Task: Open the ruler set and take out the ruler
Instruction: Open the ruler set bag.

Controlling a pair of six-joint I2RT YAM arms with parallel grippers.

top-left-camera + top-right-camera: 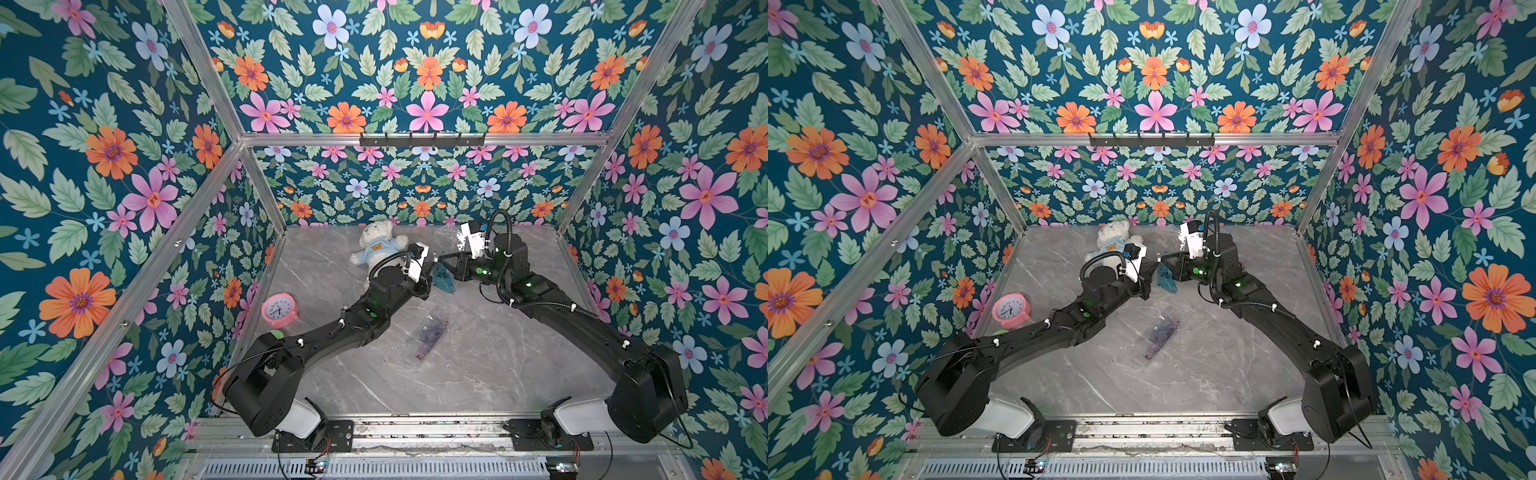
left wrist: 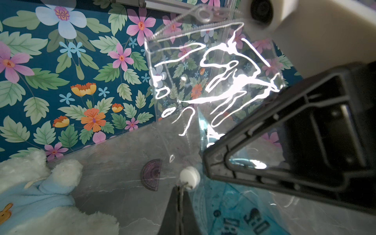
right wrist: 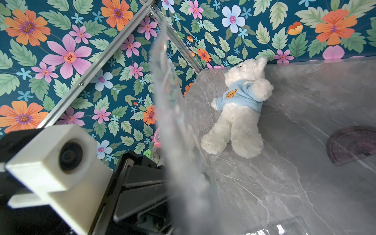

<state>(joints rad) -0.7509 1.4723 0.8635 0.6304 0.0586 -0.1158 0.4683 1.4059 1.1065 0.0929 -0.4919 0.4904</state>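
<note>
the ruler set [image 1: 442, 281], a clear pouch with blue rulers inside, is held up over the counter [image 1: 478, 365] between the two arms. it is near the teddy bear [image 1: 376, 245], on the bear's left-arm side. the right tool [image 1: 444, 262] is clamped fully closed on the side of the pouch. the left tool [image 2: 178, 190] is pinched tight, with no gap, on the thin cord of the white zip pull [image 2: 190, 177] at the pouch's edge. a purple protractor [image 2: 151, 175] lies flat on the counter, nearer the robot's base than the bear. a pink alarm clock [image 1: 279, 309] stands on the bear's right-arm side, close to the wall.
</note>
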